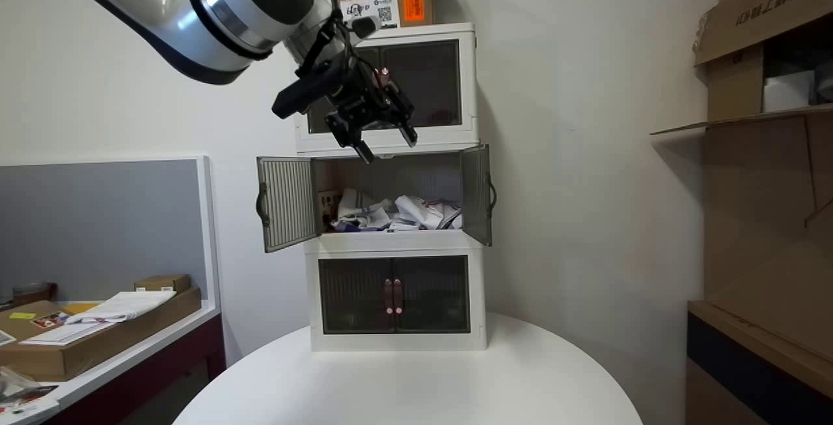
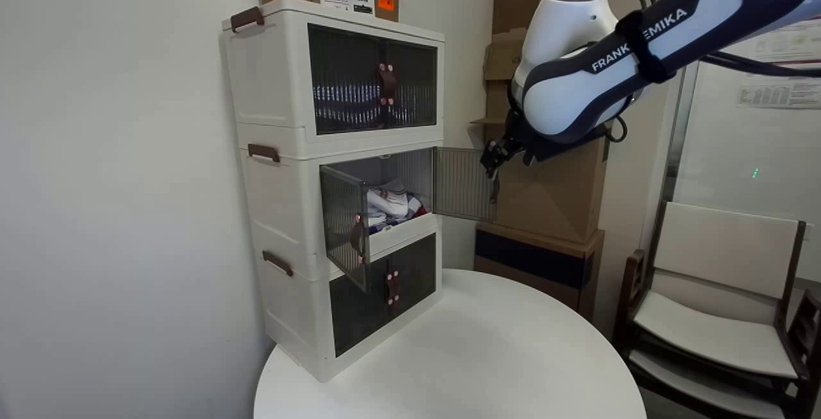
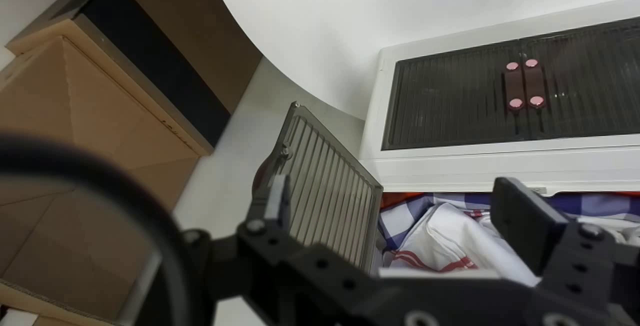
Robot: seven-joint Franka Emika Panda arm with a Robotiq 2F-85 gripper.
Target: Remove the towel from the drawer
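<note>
Towel, red-striped white, in the middle cabinet, pincer (spread wide, empty) out in front

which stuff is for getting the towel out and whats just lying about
For the job:
Black two-fingered gripper
White cloth with red stripes, probably the towel
Blue-and-white checked cloth, possibly wanted
Open middle compartment of the white plastic cabinet
Its grey ribbed doors

Just lying about:
Orange-labelled brown cardboard box on the cabinet
Long flat brown cardboard box
Dark-framed, pale-seated chair
</note>
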